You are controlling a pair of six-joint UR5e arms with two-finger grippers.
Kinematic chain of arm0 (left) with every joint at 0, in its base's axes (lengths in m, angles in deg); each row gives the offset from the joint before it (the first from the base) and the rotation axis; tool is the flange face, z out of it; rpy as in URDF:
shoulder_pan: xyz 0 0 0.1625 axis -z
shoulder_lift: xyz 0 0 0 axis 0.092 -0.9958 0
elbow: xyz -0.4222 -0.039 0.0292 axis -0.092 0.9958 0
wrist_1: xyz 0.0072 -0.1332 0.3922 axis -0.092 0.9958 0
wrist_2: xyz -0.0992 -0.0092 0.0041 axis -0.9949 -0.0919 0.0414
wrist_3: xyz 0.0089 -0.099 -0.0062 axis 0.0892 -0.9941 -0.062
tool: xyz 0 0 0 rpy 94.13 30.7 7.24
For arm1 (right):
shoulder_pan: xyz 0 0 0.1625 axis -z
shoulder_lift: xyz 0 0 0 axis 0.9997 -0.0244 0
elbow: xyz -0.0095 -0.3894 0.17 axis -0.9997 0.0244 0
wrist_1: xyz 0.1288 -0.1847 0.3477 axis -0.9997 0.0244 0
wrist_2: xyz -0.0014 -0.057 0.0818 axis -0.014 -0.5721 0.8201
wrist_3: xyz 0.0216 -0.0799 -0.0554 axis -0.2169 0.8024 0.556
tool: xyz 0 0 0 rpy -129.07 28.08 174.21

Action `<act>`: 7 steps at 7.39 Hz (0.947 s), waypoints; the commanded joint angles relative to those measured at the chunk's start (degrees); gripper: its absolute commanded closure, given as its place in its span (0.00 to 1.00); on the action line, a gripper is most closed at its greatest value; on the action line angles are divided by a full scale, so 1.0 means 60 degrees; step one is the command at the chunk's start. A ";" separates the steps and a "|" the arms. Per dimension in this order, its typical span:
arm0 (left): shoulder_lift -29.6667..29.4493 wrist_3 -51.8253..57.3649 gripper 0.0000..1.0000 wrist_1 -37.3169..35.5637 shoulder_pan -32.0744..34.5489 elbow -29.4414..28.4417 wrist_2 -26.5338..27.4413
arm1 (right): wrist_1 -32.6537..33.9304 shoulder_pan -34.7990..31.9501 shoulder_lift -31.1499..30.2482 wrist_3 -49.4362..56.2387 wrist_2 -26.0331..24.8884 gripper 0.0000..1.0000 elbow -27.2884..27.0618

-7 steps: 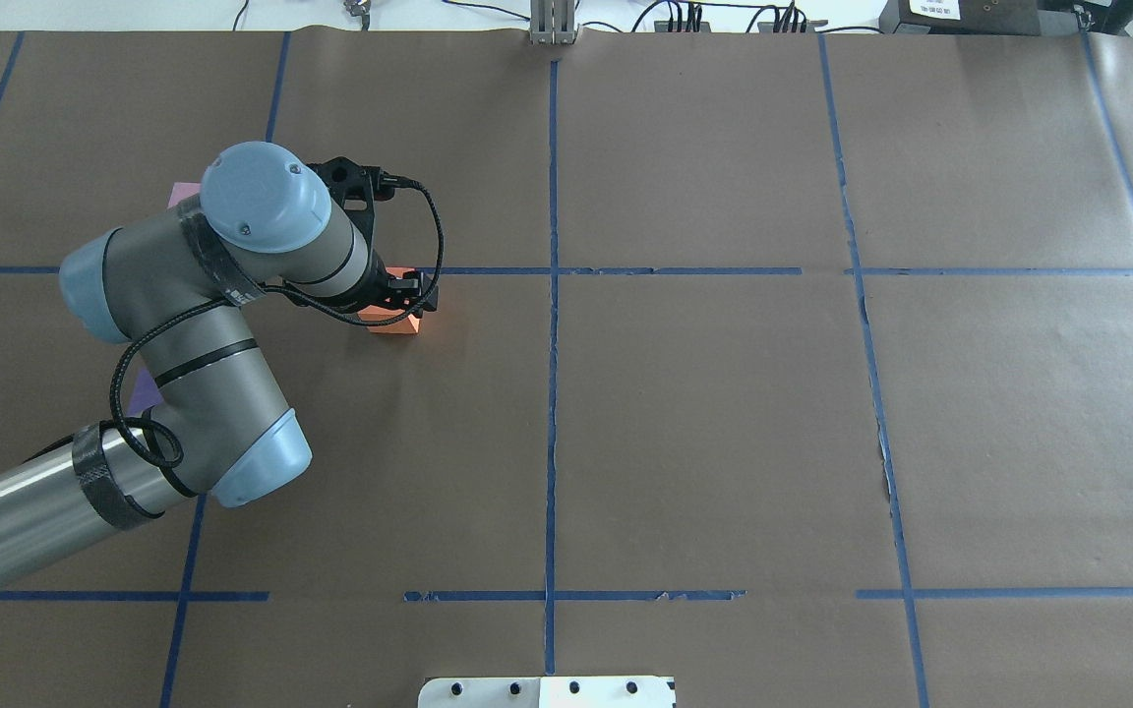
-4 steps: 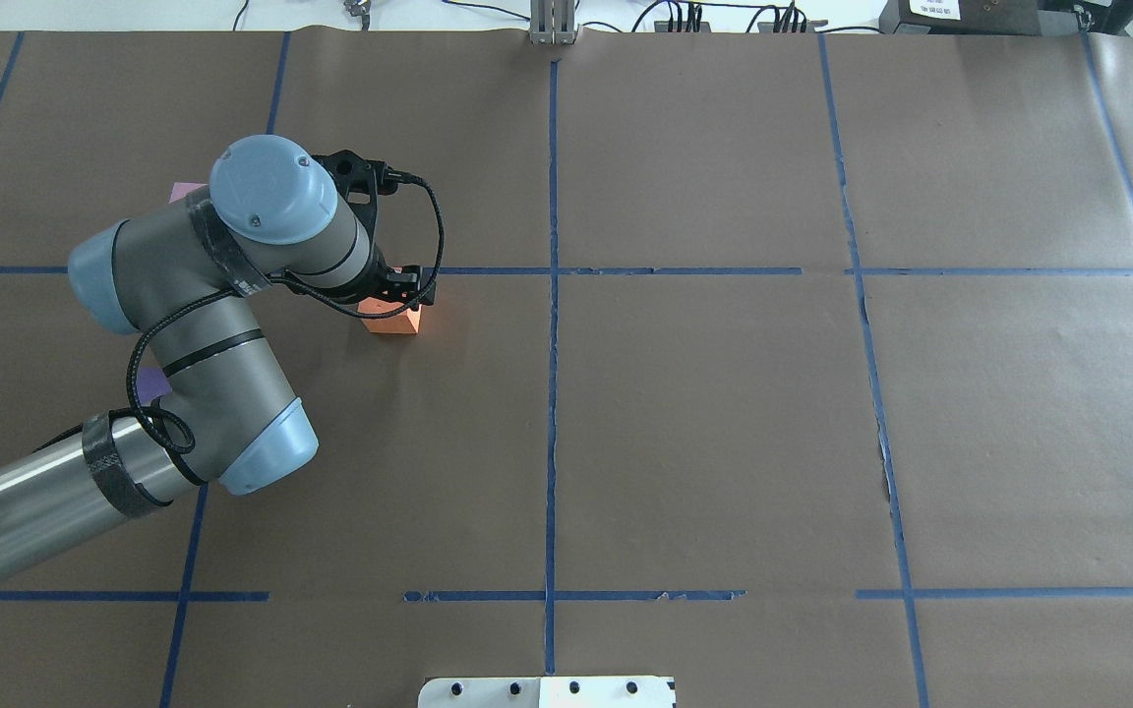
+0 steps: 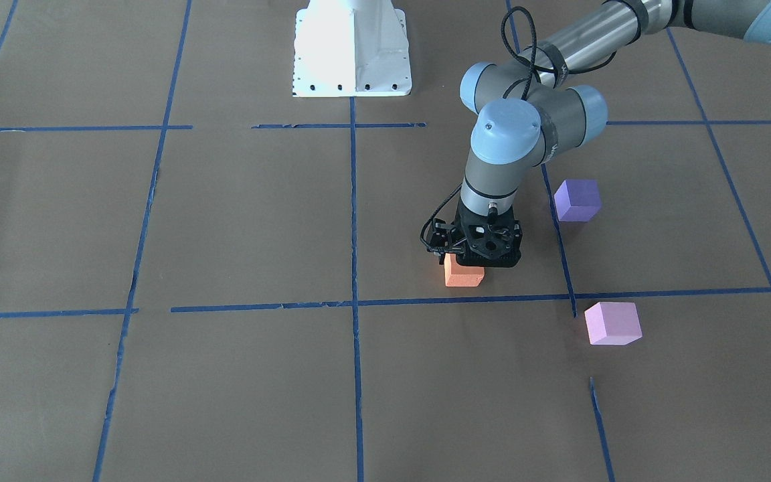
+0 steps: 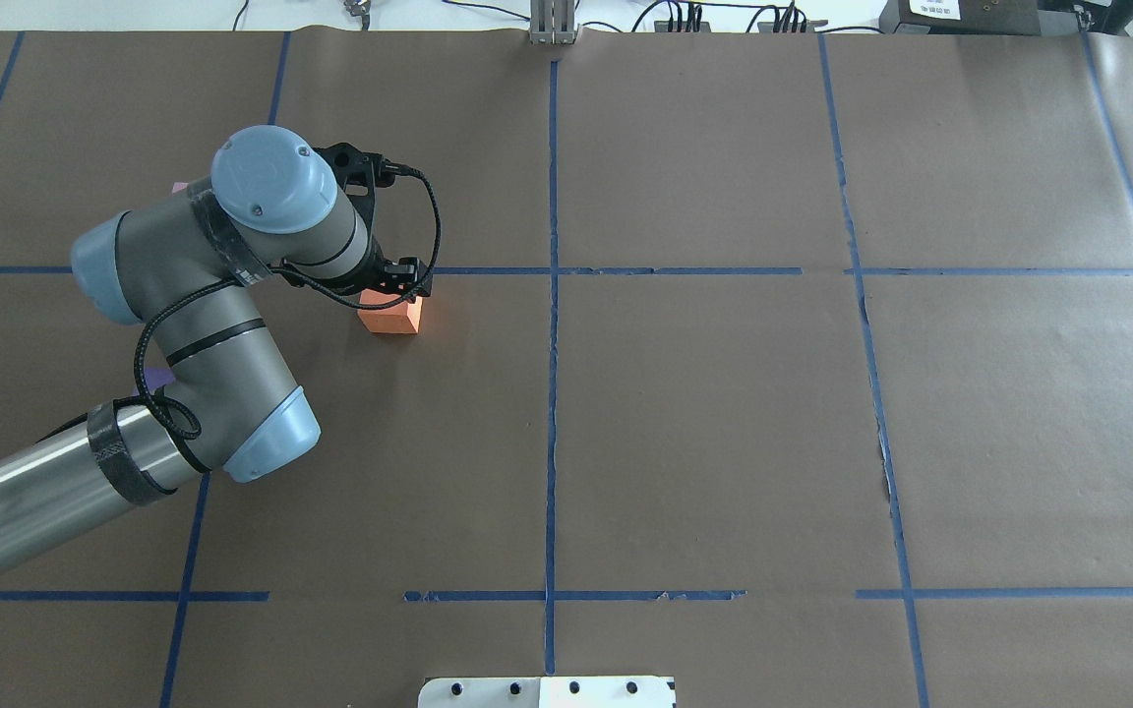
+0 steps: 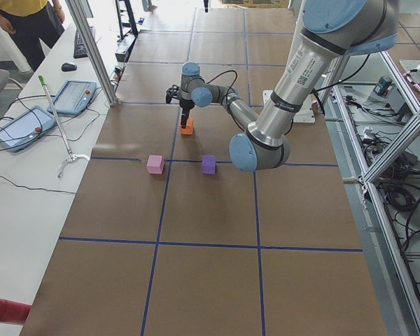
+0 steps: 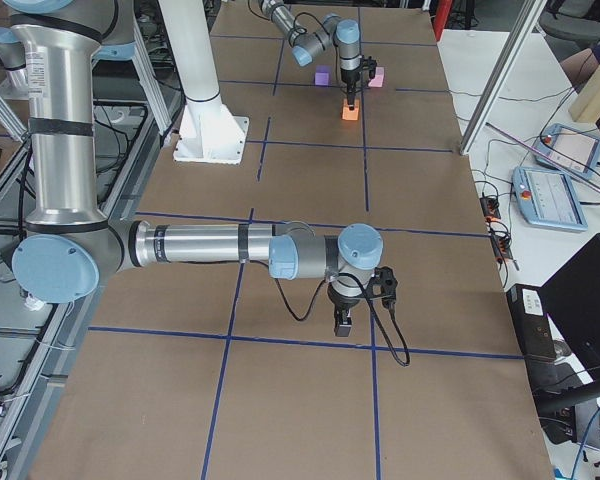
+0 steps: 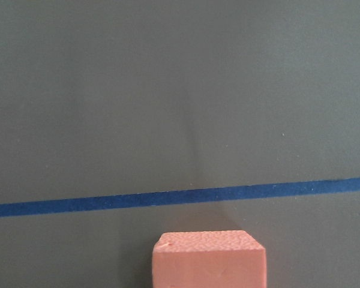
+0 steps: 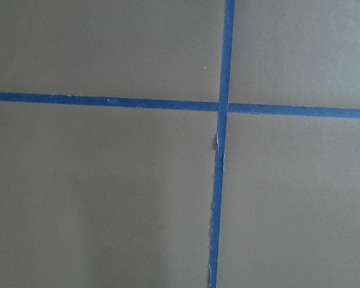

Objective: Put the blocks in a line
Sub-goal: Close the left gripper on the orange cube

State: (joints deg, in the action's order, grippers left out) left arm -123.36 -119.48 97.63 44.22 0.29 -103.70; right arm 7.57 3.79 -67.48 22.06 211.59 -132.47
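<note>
From across the worktop point(image 3: 225, 221), the left end effector point(image 3: 474, 258) stands straight down over the orange block point(image 3: 464, 274). The block pokes out from under it at about 7 o'clock and sits just short of a blue tape line. The black body hides the fingertips, so I cannot tell whether it is clamped on the block or has let go. The violet-purple block point(image 3: 577, 199) lies at 2 o'clock from the orange one and the pale pink-lilac block point(image 3: 613, 323) at 4 o'clock, both well apart from it.

From overhead, the orange block point(image 4: 391, 318) shows at 5 o'clock from the wrist. The arm covers most of the other two blocks.

From the left end of the worktop, the pink-lilac block point(image 5: 155, 164) and the violet-purple block point(image 5: 208, 164) sit side by side along a tape line. The orange block point(image 5: 187, 127) is beyond them at 12 o'clock, off their row.

From the right end, the right end effector point(image 6: 342, 322) hangs over bare paper, far from every block. It is empty, but I cannot tell from here whether it is open or closed.

The left wrist camera has the orange block point(image 7: 209, 259) at the bottom edge, a little right of centre. The right wrist camera sees only crossed tape.

To my eye the left arm is the one placed to act. The block is a cube with no long axis, and it sits directly beneath the left end effector.
</note>
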 commanded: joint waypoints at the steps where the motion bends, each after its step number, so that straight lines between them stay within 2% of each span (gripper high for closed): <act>1: -0.0068 0.0020 0.00 0.0186 0.0014 -0.0350 -0.0083 | -0.0008 0.0000 0.0000 0.0000 0.0000 0.00 0.0000; 4: -0.0039 0.0006 0.01 0.0610 0.0014 -0.0820 -0.0331 | -0.0008 0.0000 0.0000 0.0000 0.0000 0.00 0.0000; 5: -0.0038 0.0006 0.17 0.0641 0.0014 -0.0850 -0.0361 | -0.0008 0.0000 0.0000 0.0000 0.0000 0.00 0.0000; 6: -0.0053 0.0020 0.41 0.0656 0.0000 -0.0850 -0.0376 | -0.0008 0.0000 0.0000 0.0000 0.0000 0.00 0.0000; 7: -0.0038 0.0020 0.70 0.0656 0.0014 -0.0850 -0.0637 | -0.0008 0.0000 0.0000 0.0000 0.0000 0.00 0.0000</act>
State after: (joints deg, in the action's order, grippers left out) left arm -123.64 -119.38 101.48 44.28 -4.74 -106.27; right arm 7.52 3.79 -67.48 22.06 211.59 -132.47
